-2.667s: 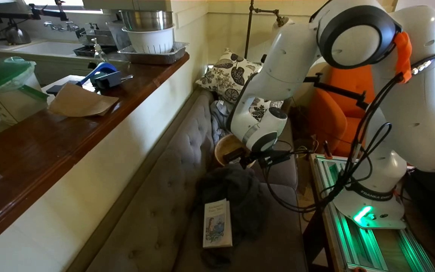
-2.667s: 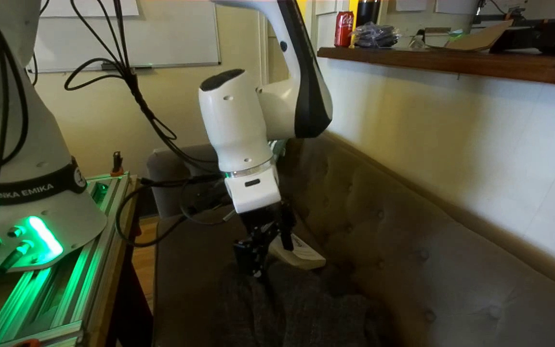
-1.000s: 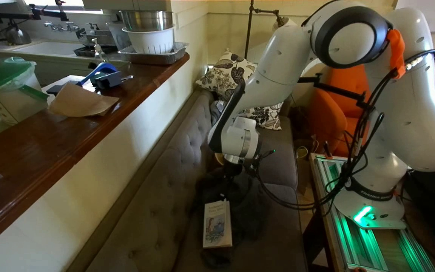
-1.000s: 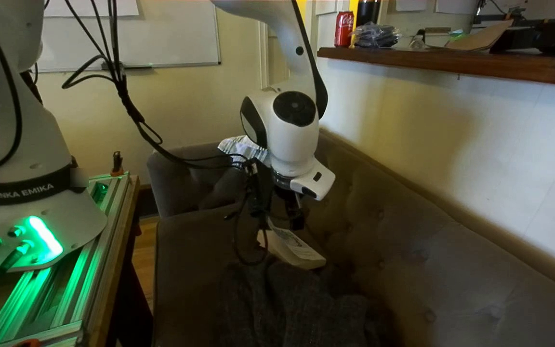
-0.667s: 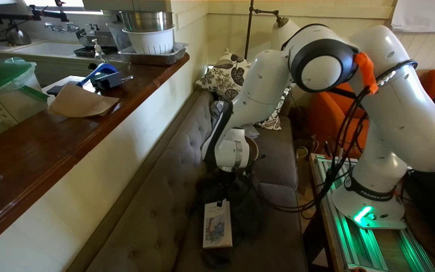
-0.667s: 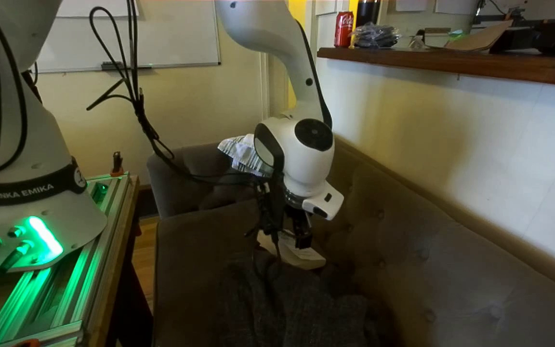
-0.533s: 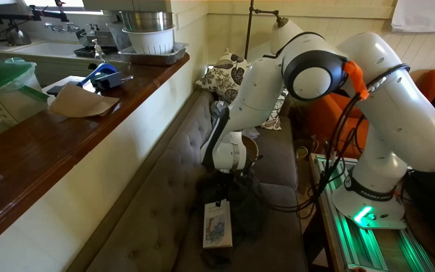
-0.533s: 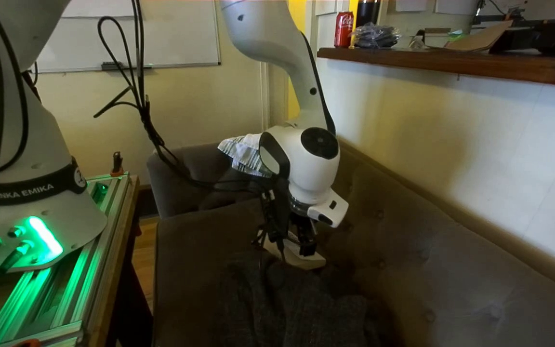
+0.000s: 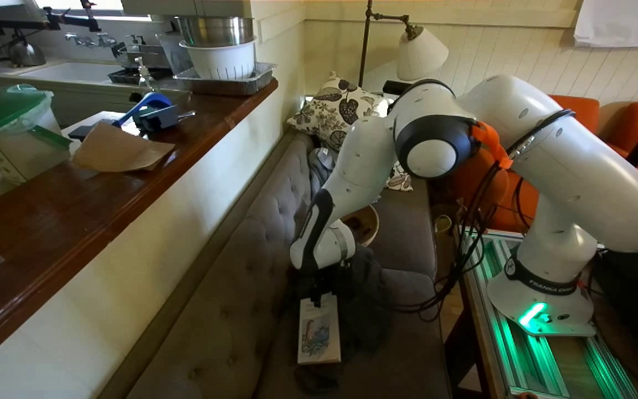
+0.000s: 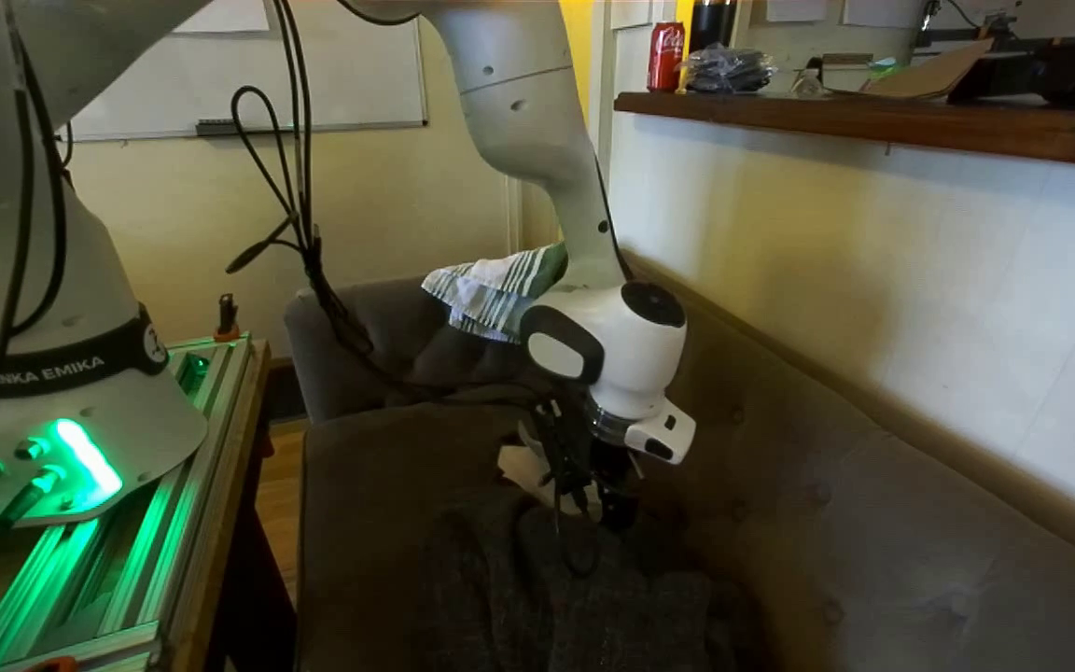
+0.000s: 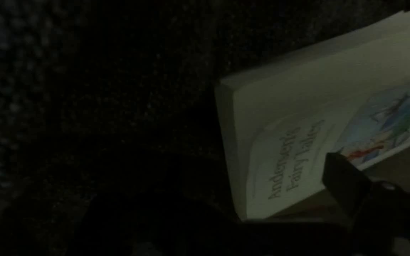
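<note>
A black gripper (image 11: 222,181), jaws spread apart, hangs at the title end of a book (image 9: 319,335) — "Andersen's Fairy Tales" — lying face up on dark cloth (image 9: 363,316); beneath them, a tufted grey sofa (image 9: 230,288); whether gripper and cover touch is too dim to tell.

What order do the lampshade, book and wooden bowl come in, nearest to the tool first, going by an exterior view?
1. Book: lying cover up, its title end right by the tool; contact is unclear.
2. Wooden bowl: farther along the couch, past the tool.
3. Lampshade: beyond both, high up at the back of that exterior view.
</note>
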### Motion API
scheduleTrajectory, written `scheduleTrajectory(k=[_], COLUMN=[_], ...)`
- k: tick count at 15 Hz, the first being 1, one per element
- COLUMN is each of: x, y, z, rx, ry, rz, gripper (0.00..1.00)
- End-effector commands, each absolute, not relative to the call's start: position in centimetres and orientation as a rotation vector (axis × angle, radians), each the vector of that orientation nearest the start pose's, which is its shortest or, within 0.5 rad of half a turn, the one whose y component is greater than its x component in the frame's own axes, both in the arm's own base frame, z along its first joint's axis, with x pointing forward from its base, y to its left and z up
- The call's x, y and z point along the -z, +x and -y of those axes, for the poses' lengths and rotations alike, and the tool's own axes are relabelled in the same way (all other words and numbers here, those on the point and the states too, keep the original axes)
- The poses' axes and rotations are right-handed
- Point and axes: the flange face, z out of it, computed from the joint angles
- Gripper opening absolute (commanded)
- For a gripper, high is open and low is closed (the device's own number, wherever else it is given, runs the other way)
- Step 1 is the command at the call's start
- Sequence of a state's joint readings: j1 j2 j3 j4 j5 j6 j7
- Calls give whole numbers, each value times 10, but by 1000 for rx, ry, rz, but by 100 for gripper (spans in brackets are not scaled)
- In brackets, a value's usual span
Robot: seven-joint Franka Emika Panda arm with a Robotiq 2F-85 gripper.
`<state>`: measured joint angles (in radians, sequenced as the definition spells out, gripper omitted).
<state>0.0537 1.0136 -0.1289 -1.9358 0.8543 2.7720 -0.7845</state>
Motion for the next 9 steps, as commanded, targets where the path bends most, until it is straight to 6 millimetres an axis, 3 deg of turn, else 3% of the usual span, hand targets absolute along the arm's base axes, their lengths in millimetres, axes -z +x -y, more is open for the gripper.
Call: scheduleTrajectory(k=[1,5,9], x=[65,69,63], y=[526,535,545], z=[86,77,68], rx=[-245,-411,-458], ry=[-3012,-2912,-2718], rz=[-86,-33,17], gripper=[100,100,100])
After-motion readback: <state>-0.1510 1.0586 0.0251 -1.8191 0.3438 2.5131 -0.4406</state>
